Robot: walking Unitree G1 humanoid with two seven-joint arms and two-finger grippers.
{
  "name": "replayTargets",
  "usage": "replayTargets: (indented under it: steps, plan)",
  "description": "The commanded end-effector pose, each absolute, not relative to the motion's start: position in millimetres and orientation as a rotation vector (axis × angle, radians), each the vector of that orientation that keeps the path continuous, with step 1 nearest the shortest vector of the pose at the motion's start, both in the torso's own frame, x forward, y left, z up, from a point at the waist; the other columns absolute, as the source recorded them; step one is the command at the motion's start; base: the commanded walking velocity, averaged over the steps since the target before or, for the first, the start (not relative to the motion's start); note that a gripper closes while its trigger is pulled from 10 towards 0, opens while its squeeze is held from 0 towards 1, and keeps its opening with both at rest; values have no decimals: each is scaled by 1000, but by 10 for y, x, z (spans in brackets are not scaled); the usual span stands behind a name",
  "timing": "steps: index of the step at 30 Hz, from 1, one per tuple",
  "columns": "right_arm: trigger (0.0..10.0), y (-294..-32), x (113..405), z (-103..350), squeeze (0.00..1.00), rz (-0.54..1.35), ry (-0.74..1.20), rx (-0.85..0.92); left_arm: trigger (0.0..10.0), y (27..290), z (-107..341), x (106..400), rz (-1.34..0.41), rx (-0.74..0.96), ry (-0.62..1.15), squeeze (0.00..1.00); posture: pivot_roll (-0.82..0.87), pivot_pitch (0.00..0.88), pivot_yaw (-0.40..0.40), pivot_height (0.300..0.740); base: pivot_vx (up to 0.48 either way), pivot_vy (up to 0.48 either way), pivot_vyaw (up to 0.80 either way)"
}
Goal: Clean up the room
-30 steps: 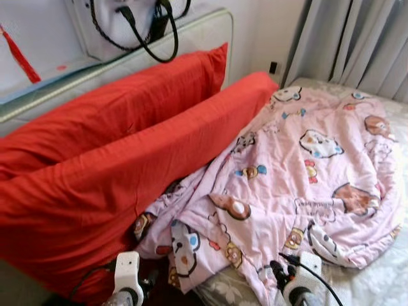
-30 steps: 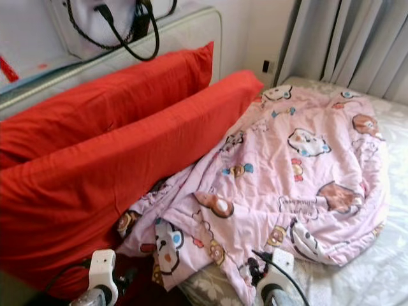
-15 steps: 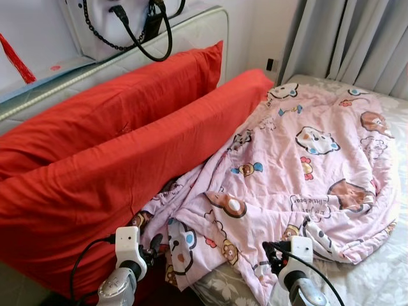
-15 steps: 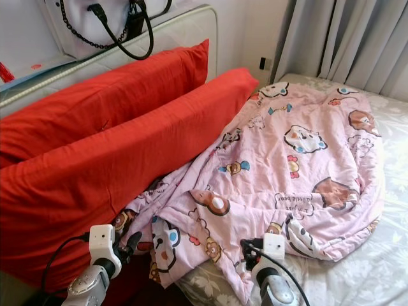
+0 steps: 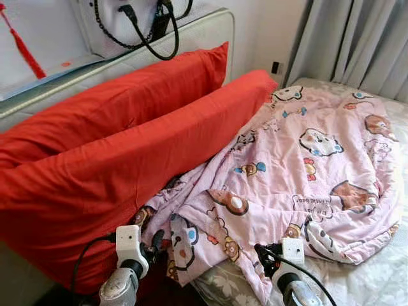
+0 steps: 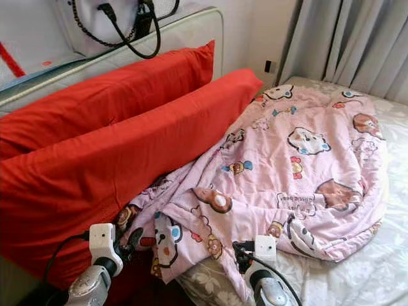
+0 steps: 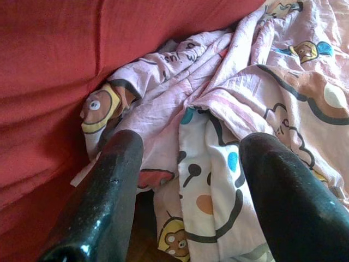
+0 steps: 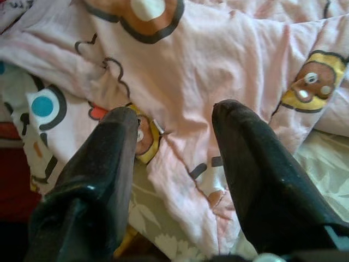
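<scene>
Both my arms are coming up & fwd vs a sec ago, when just the wrists were peeking in at the bottom of the head view; now more of each arm is showing, closer to the quilt edge. My head view is shifting a bit too, so the bedding itself isn't moving, only me. Meaning, I reckon: I'm closing in for a two-handed grab, nothing gripped yet.

Left pincer is hanging released, fingers wide apart, just above the rumpled near corner of the pink cartoon quilt, right beside the front red pillow. Right pincer is also released, fingers spread over the quilt's lower hem where it's meeting the grey floral bedsheet. Neither is touching fabric as far as I'm seeing.

The quilt is lying bunched on the bed, its left side wedged under/against the front pillow, the rest spreading toward the curtains.

Around: second red pillow is leaning behind the first against the headboard; a white bag w/ black handles is sitting up top; wall socket is by the curtain.

In the way: the tucked corner is prob going to drag on the pillow when I'm pulling, & my own cables are dangling near the folds.
</scene>
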State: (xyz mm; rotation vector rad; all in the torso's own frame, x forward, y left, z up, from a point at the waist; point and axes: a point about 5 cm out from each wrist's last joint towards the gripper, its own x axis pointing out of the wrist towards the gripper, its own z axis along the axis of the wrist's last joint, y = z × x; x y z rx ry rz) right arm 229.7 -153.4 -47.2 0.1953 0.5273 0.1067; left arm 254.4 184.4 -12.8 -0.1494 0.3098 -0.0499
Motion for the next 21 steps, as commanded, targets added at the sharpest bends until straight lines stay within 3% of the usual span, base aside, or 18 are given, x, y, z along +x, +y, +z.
replayTargets:
  steps: [1,14,17,21]
  plan:
    - [10000,-1493,2265,-486,0,131,527,195,10000,1847,-136,2530,-39,-164,315,0,71,36,14,670,0,0,0]
    - [10000,-1503,2260,-491,0,114,529,207,10000,1809,-116,2566,-41,-182,319,0,74,59,13,670,0,0,0]
    - [10000,-1502,2247,-501,0,116,536,212,10000,1803,-122,2565,-47,-180,330,0,76,63,14,670,0,480,0]
    - [10000,-1510,2220,-524,0,112,551,218,10000,1805,-115,2561,-48,-173,322,0,80,66,13,670,0,0,0]
